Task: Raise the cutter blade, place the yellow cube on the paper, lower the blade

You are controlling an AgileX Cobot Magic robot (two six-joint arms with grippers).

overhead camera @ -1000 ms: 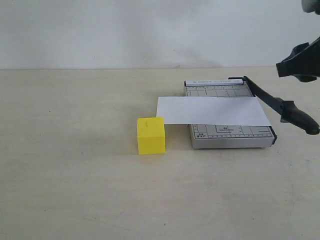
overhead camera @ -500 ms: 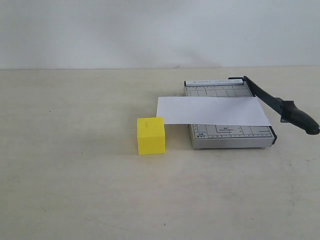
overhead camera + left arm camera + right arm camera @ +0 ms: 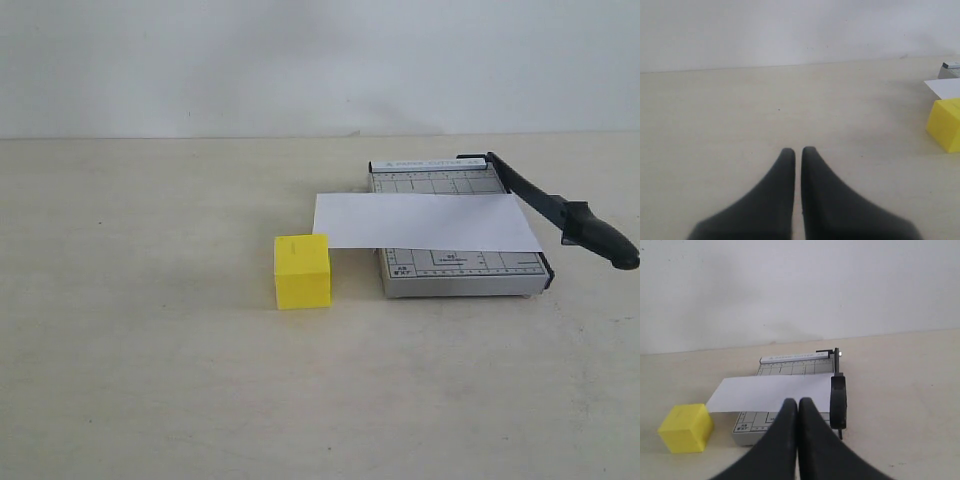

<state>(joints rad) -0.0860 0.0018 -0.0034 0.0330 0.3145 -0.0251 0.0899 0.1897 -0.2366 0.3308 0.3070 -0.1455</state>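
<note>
Since a second earlier, the right hand (image 3: 798,402) had left the exterior view and clenched shut, grasping nothing. The left hand (image 3: 797,150) was clenched too, empty. The yellow cube (image 3: 301,271) stood unmoved on the counter (image 3: 150,350), just beside the left end of the paper (image 3: 425,222).

The yellow cube (image 3: 301,271) looked matt and smooth; plastic or foam, I could not tell. The paper (image 3: 425,222) was plain matt white. The cutter base (image 3: 460,276) seemed grey painted metal. The handle of the cutter blade (image 3: 560,214) looked like faintly glossy black plastic. The tabletop (image 3: 150,350) was matt beige.
</note>
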